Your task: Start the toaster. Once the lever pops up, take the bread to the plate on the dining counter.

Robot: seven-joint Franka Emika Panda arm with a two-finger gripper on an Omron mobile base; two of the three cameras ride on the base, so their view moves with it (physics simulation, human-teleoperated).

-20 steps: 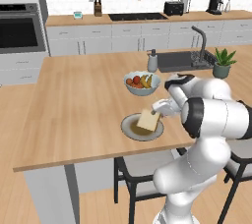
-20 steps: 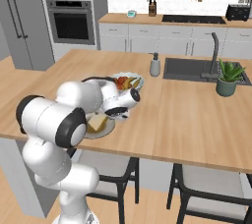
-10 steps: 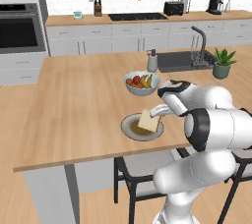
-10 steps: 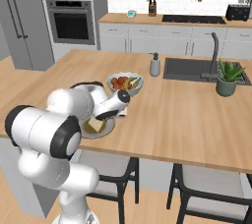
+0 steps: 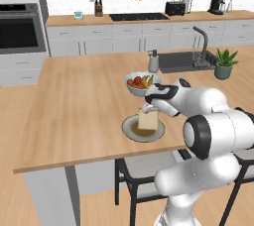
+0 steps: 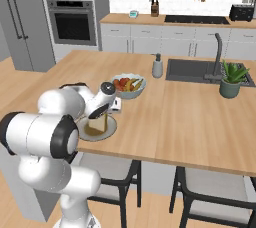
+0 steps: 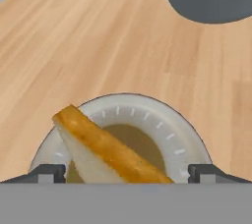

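The bread [image 5: 148, 120] stands tilted on the plate [image 5: 130, 130] near the front edge of the dining counter [image 5: 74, 106]. My gripper [image 5: 149, 107] hangs just above it, open. In the hand view the fingertips [image 7: 47, 173] stand wide apart on either side of the bread [image 7: 108, 152], which leans across the plate [image 7: 147, 107]. From the right base view the bread [image 6: 100, 122] rests on the plate [image 6: 111, 131] under the gripper [image 6: 106, 110]. The toaster [image 5: 175, 8] sits far off on the back worktop.
A blue-grey fruit bowl [image 5: 142, 84] stands just behind the plate, close to the hand. Farther back are a soap dispenser [image 5: 154, 62], a sink [image 5: 183, 60] and a potted plant [image 5: 224, 64]. A stool [image 5: 139, 170] stands under the counter's front edge.
The arm has swung its elbow outward and the hand has drawn back a little above the bread. The bread stays on the plate.
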